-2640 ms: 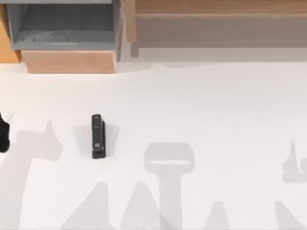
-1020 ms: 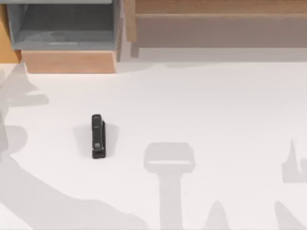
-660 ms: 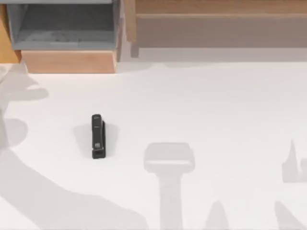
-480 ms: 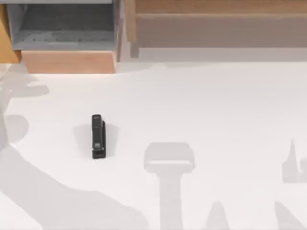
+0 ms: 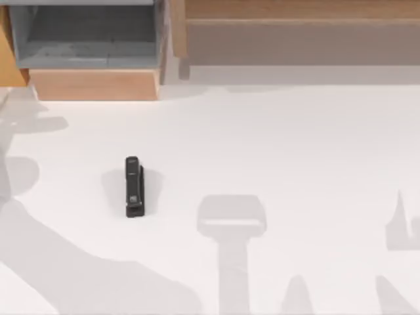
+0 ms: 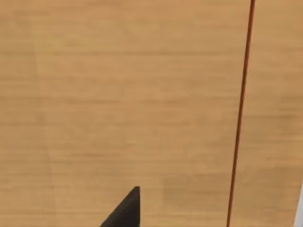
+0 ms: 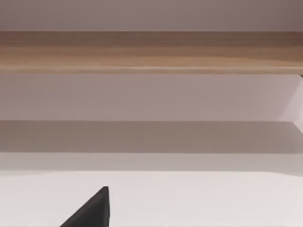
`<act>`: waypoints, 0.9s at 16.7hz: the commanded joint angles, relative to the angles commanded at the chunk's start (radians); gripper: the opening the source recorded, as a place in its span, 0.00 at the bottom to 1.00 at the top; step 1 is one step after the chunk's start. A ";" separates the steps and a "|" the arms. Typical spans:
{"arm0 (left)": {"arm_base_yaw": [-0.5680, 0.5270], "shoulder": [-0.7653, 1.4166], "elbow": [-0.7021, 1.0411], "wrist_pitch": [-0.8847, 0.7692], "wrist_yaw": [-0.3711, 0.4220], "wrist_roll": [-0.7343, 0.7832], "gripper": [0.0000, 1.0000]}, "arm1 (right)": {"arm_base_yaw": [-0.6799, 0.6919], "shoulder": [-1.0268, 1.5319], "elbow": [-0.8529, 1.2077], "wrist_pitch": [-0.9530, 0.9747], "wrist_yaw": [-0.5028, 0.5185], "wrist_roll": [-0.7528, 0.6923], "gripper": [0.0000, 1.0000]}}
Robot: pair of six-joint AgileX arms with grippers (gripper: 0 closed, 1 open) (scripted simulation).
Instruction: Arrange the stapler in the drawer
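Note:
The stapler point(image 5: 134, 186), a small black bar with a grey mark near its lower end, lies lengthwise on the white table, left of centre. The drawer point(image 5: 92, 84) stands open at the back left, showing its grey interior point(image 5: 85, 36) behind a tan wooden front panel. In the left wrist view, a dark tip of my left gripper point(image 6: 128, 210) sits close in front of a tan wooden surface point(image 6: 118, 94). A dark tip of my right gripper point(image 7: 92, 210) shows in the right wrist view, above the white table and facing the wooden shelf point(image 7: 151, 49).
A long brown wooden shelf unit point(image 5: 295, 29) runs along the back right, next to the drawer. Orange wood point(image 5: 6, 59) borders the drawer on its left. Arm shadows lie across the table's left and front.
The dark piece of my left arm at the top view's left edge has gone out of sight, and its shadow has swung up toward the drawer. The stapler has not moved.

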 joint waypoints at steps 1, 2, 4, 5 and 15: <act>0.000 0.000 0.000 0.000 0.000 0.000 0.55 | 0.000 0.000 0.000 0.000 0.000 0.000 1.00; 0.000 0.000 0.000 0.000 0.000 0.000 0.47 | 0.000 0.000 0.000 0.000 0.000 0.000 1.00; 0.000 0.000 0.000 0.000 0.000 0.000 0.32 | 0.000 0.000 0.000 0.000 0.000 0.000 1.00; 0.000 0.000 0.000 0.000 0.000 0.000 0.25 | 0.000 0.000 0.000 0.000 0.000 0.000 1.00; 0.000 0.000 0.000 0.000 0.000 0.000 0.00 | 0.000 0.000 0.000 0.000 0.000 0.000 1.00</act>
